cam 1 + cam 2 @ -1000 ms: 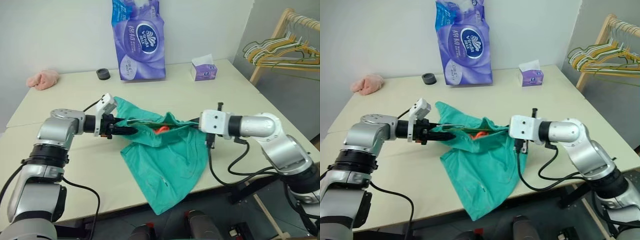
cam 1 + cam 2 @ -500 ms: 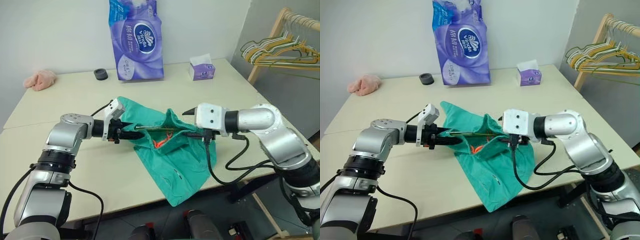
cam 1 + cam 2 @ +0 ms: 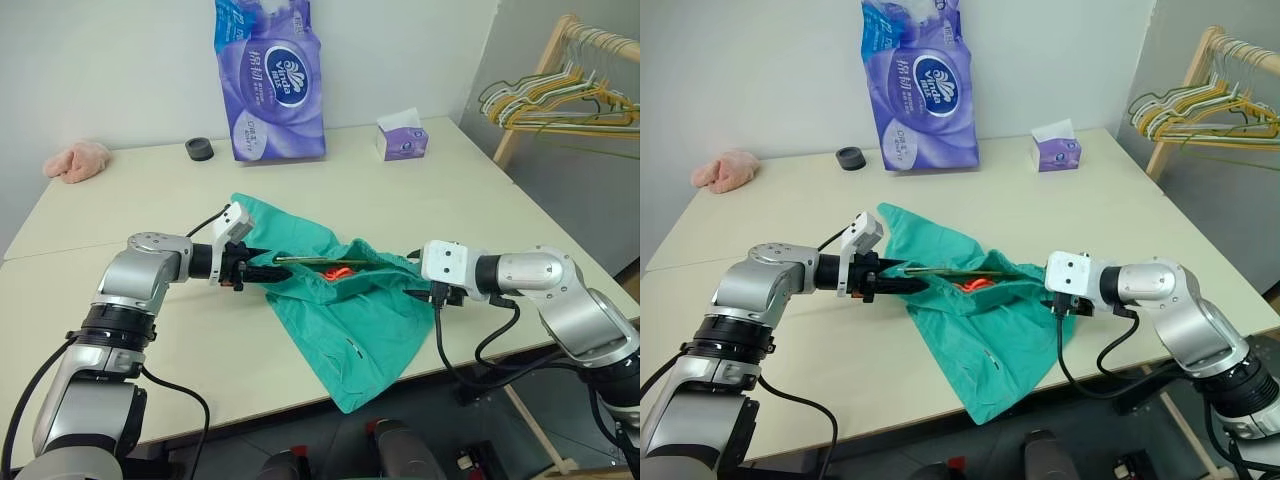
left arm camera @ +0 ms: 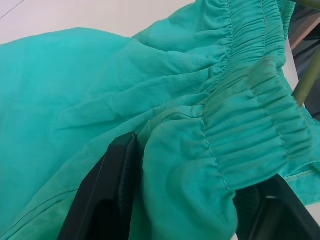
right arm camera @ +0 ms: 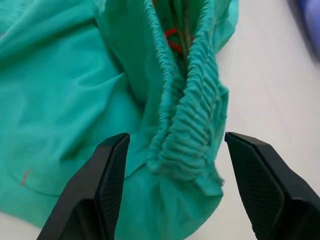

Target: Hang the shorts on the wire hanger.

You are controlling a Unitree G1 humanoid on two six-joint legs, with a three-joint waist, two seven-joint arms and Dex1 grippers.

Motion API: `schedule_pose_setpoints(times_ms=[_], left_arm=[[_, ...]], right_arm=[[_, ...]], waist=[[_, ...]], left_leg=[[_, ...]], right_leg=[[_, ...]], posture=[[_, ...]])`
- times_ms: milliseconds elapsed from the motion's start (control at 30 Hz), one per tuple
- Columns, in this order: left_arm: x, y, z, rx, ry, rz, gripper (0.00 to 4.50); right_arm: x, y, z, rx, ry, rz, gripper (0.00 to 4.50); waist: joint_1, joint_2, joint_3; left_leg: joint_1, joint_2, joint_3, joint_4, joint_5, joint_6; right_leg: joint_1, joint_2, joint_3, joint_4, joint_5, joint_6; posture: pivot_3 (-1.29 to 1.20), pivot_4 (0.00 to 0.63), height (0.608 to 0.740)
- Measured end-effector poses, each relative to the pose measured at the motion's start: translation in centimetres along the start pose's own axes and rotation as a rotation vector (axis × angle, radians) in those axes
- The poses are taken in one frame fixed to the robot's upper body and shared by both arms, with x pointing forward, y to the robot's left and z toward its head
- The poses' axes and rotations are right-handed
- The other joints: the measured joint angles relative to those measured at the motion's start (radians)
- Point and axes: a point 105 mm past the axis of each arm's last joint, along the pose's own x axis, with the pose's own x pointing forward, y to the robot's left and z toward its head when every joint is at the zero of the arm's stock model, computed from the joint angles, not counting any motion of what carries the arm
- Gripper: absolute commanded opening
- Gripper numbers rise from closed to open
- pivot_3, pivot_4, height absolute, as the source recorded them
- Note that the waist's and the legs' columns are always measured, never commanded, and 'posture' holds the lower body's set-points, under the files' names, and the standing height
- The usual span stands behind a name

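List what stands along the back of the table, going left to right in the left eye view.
Pink cloth lump → black ring → purple tissue pack → small purple tissue box → beyond the table edge, wooden rack of hangers.

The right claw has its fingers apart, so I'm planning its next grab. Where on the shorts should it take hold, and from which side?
Probably the gathered elastic waistband end of the shorts, which lies bunched between the open right claw. Come from the robot's right, along the band: it is thick and ridged, giving a firmer bite than the loose thin cloth. The left claw holds the other end.
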Motion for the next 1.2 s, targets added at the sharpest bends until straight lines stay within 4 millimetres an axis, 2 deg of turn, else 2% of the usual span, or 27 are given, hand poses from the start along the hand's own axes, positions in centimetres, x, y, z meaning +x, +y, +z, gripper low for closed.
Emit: schedule_pose_setpoints(times_ms=[233, 367, 467, 600, 700, 800, 900, 1133, 1167, 1200], left_arm=[[0.0, 0.0, 0.0, 0.002, 0.0, 0.0, 2.07], [0.0, 0.0, 0.0, 0.003, 0.001, 0.0, 2.07], [0.0, 0.0, 0.0, 0.004, 0.002, -0.002, 2.07], [0.1, -0.1, 0.0, 0.005, 0.005, -0.004, 2.07], [0.1, -0.1, 0.0, 0.005, 0.005, -0.004, 2.07], [0.1, -0.1, 0.0, 0.008, 0.005, -0.004, 2.07], [0.1, -0.3, 0.0, 0.013, 0.006, -0.008, 2.07], [0.2, -0.5, -0.2, 0.003, 0.012, -0.014, 2.07], [0.2, -0.5, -0.3, -0.001, 0.013, -0.015, 2.07], [0.2, -0.5, -0.5, -0.007, 0.015, -0.017, 2.07]], right_arm=[[1.3, -0.2, -1.9, 0.037, -0.057, -0.081, 3.25], [2.8, 0.3, -3.0, 0.06, -0.079, -0.074, 3.25], [4.0, 0.2, -2.4, 0.026, -0.097, -0.034, 3.25], [4.4, -0.8, -0.7, -0.04, -0.125, -0.003, 3.25], [4.8, -0.7, 0.2, -0.073, -0.135, 0.04, 3.25], [5.0, -0.3, 0.3, -0.089, -0.111, 0.092, 3.25], [5.4, -0.2, 0.1, -0.111, -0.062, 0.124, 2.68], [6.3, -0.6, 0.1, -0.128, -0.002, 0.131, 0.2], [6.3, -0.6, 0.1, -0.125, -0.001, 0.131, 0.0], [6.3, -0.7, 0.1, -0.123, 0.0, 0.13, 0.0]], waist=[[-0.001, 0.0, 0.0], [-0.004, 0.0, 0.0], [-0.01, 0.0, 0.0], [-0.012, 0.0, 0.0], [-0.013, 0.0, 0.0], [-0.014, 0.0, 0.0], [-0.017, 0.0, 0.0], [-0.027, 0.0, 0.0], [-0.028, 0.0, 0.0], [-0.029, 0.0, 0.0]], left_leg=[[0.0, 0.0, 0.0, 0.0, 0.0, 0.0], [0.0, 0.0, 0.0, 0.0, 0.0, 0.0], [0.001, 0.0, 0.0, 0.0, 0.0, -0.001], [0.001, 0.0, 0.0, 0.0, 0.001, -0.002], [0.001, 0.0, -0.001, 0.0, 0.002, -0.003], [0.001, 0.0, -0.001, 0.0, 0.002, -0.003], [0.001, 0.0, -0.001, 0.0, 0.002, -0.003], [0.001, 0.0, -0.001, 0.0, 0.002, -0.004], [0.001, 0.0, -0.001, 0.0, 0.002, -0.004], [0.001, 0.0, -0.001, 0.0, 0.002, -0.004]], right_leg=[[0.0, 0.0, 0.0, 0.0, 0.0, 0.0], [0.0, 0.001, 0.0, 0.0, 0.0, 0.0], [0.0, 0.001, 0.0, 0.0, 0.0, 0.0], [0.0, 0.001, 0.0, 0.0, 0.0, 0.0], [0.0, 0.001, 0.0, 0.0, 0.0, 0.0], [0.0, 0.001, 0.0, 0.0, 0.0, 0.0], [0.0, 0.001, 0.0, 0.0, 0.0, 0.0], [0.0, 0.001, 0.0, 0.0, 0.0, 0.0], [0.0, 0.001, 0.0, 0.0, 0.0, 0.0], [0.0, 0.001, 0.0, 0.0, 0.0, 0.0]], posture=[[-0.28, 0.053, 0.74], [-0.28, 0.053, 0.74], [-0.27, 0.052, 0.74], [-0.27, 0.05, 0.74], [-0.27, 0.05, 0.74], [-0.27, 0.05, 0.74], [-0.27, 0.05, 0.74], [-0.27, 0.051, 0.74], [-0.27, 0.051, 0.74], [-0.27, 0.052, 0.74]])
